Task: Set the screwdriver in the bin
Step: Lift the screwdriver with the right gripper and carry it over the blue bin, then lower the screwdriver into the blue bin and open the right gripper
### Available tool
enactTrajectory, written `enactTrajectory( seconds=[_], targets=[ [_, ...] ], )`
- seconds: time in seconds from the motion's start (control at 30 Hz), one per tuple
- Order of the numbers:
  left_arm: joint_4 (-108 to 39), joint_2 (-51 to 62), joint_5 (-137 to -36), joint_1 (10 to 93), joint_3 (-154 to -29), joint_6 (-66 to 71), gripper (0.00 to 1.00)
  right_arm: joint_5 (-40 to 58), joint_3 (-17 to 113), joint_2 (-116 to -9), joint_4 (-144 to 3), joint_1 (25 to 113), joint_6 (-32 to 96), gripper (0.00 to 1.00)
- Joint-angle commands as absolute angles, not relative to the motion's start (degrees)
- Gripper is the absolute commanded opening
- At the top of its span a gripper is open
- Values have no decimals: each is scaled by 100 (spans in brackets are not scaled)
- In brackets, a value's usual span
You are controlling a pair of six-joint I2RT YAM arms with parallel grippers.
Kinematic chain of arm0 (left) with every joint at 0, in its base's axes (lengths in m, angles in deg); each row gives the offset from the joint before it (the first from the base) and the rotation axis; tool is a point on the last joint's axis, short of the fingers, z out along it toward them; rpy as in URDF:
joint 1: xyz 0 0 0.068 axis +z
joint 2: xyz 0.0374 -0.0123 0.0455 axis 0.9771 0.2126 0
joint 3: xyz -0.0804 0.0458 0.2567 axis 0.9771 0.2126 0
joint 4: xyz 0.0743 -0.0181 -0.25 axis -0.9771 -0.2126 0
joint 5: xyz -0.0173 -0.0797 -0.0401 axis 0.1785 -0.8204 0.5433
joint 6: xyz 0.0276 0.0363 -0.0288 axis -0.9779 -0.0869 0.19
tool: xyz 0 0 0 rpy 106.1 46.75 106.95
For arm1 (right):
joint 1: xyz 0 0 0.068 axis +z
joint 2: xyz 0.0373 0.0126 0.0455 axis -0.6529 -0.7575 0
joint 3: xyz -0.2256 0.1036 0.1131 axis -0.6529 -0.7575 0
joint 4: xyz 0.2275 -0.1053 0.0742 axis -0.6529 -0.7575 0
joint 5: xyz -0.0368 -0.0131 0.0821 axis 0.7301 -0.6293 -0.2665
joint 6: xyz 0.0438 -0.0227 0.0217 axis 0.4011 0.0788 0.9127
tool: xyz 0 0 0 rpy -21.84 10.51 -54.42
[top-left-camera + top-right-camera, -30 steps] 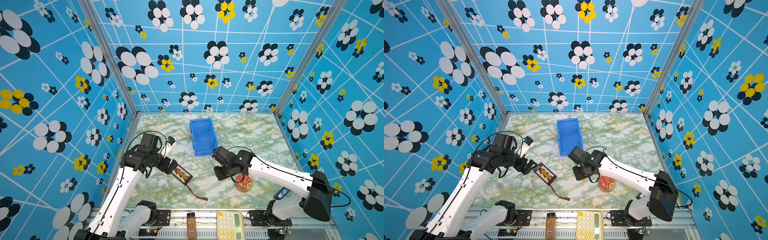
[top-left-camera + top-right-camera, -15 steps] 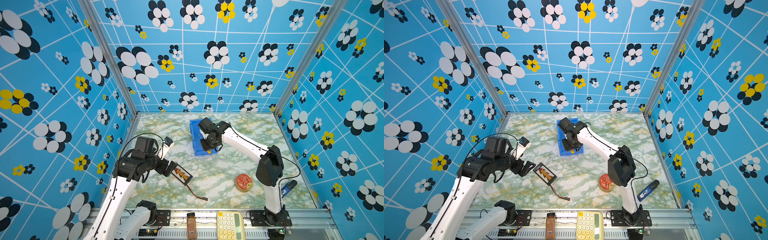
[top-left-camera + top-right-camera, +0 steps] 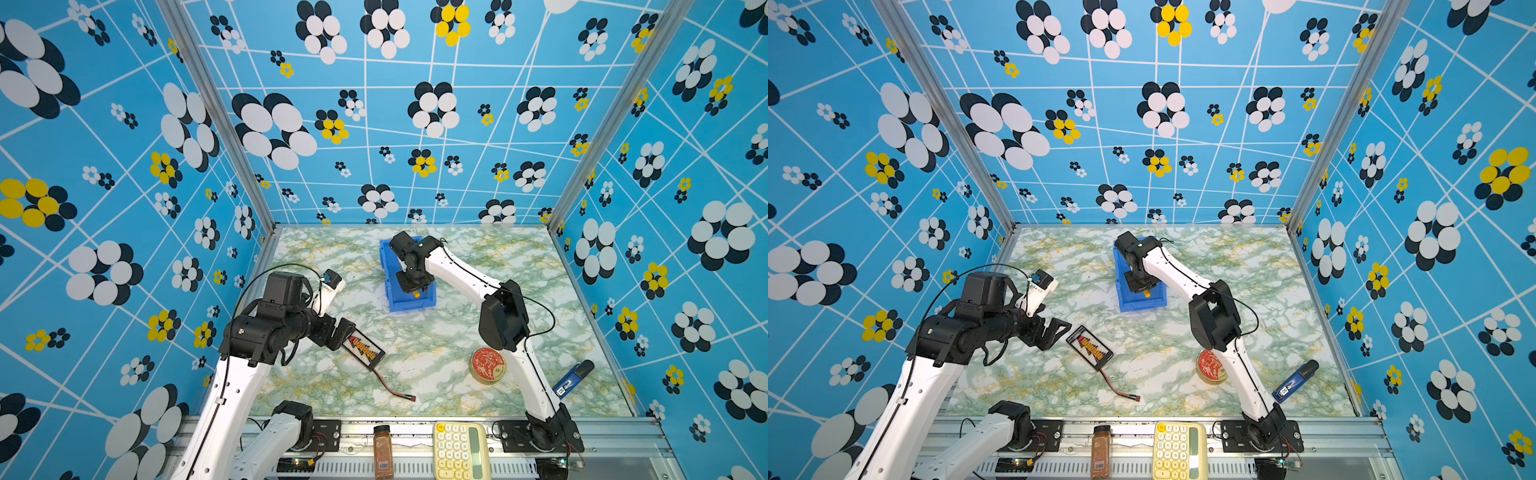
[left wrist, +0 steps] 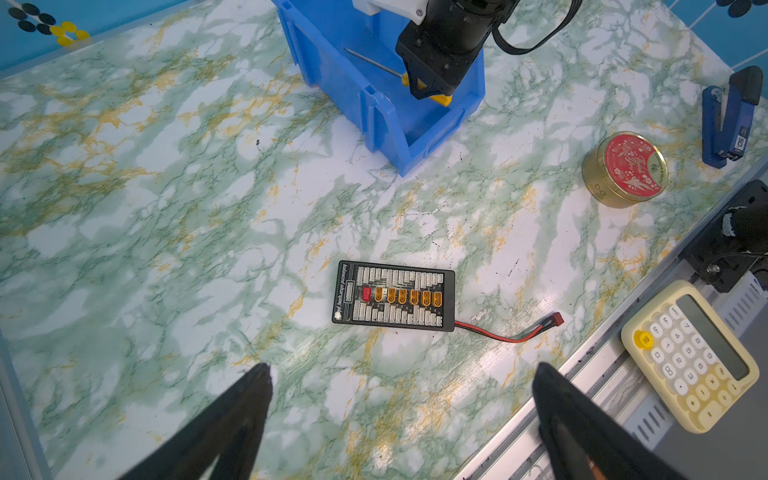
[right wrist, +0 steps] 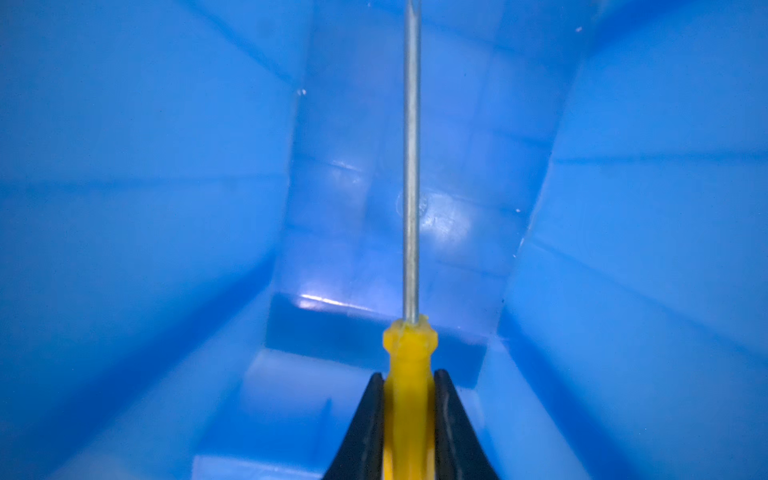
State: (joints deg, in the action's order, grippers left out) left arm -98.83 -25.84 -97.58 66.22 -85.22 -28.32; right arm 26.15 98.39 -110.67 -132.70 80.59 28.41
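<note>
Inside the bin (image 5: 124,208) sits the screwdriver (image 5: 410,249), with its translucent yellow handle and thin silvery shaft pointing away from the bin's low front lip. I cannot tell if it touches the bin floor. The right pincer (image 5: 409,374) is down between the bin walls, clamped on the handle, black fingers (image 5: 370,415) pressing both sides. Well apart from the bin, the left pincer (image 4: 401,368) is spread wide, holding nothing.
</note>
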Motion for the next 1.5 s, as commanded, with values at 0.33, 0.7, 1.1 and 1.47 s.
enactTrajectory(
  seconds=[0.33,0.7,1.1,1.47],
  targets=[
    [-9748,-2609,-10119,6771,-8448,-2603,99,2863,9589,-11401,-12543,8063,2854,24],
    [-9749,-2627,-10155,6841,-8407,-2572,99,2751,9600,-11534,-12447,8058,2900,26],
    [-9749,-2651,-10223,6939,-8365,-2533,99,2778,9530,-11308,-12453,8064,2871,26],
    [-9745,-2568,-10285,6939,-8387,-2537,99,2857,9945,-10891,-12591,8066,2861,34]
  ],
)
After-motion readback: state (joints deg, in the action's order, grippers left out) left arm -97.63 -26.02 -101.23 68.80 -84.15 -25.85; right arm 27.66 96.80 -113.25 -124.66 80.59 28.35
